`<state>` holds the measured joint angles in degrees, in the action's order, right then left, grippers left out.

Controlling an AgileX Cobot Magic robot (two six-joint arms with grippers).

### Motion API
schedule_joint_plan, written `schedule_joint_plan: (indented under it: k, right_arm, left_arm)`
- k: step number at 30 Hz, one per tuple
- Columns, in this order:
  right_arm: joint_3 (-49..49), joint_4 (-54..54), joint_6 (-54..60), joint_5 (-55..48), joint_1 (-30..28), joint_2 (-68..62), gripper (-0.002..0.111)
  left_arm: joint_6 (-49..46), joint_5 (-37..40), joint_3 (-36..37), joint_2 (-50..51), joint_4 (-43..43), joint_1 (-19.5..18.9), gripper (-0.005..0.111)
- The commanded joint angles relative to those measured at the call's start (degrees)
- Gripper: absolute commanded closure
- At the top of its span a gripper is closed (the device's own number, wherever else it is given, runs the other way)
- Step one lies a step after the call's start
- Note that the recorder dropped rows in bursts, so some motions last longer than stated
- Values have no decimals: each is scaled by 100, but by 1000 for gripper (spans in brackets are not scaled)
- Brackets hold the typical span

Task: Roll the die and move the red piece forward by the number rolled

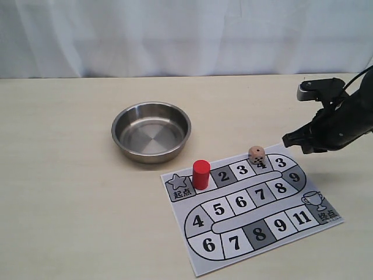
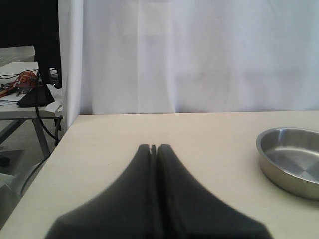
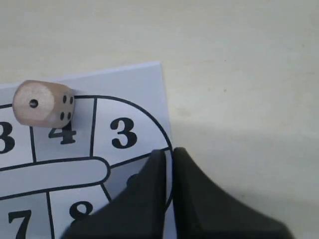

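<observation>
The table [image 1: 70, 175] is carrying everything. The printed game board [image 1: 201, 265] is lying under the right gripper [image 1: 287, 140], whose fingers are pressing together on nothing. The steel bowl [image 1: 119, 125] is sitting near the left gripper [image 2: 153, 147], which is likewise closed and empty. The red piece [image 1: 201, 174] is standing beside the star square, well apart from the right gripper. The die [image 3: 42, 102] is resting on square 4, near the right gripper's tips and not touching them.

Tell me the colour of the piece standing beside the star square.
Plain red, no markings. The red piece shows best in the exterior view.
</observation>
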<state>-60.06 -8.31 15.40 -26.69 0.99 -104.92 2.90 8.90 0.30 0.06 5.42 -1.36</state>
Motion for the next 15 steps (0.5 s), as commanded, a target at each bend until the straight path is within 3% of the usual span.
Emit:
schedule_joint_plan:
  k: [1, 15]
  right_arm:
    - [17, 64, -16, -250, -27, 249, 104]
    - [17, 580, -518, -2046, -27, 2601, 104]
  left_arm:
    - [12, -73, -30, -6, -7, 1, 107]
    - [12, -73, -30, -6, -7, 1, 107]
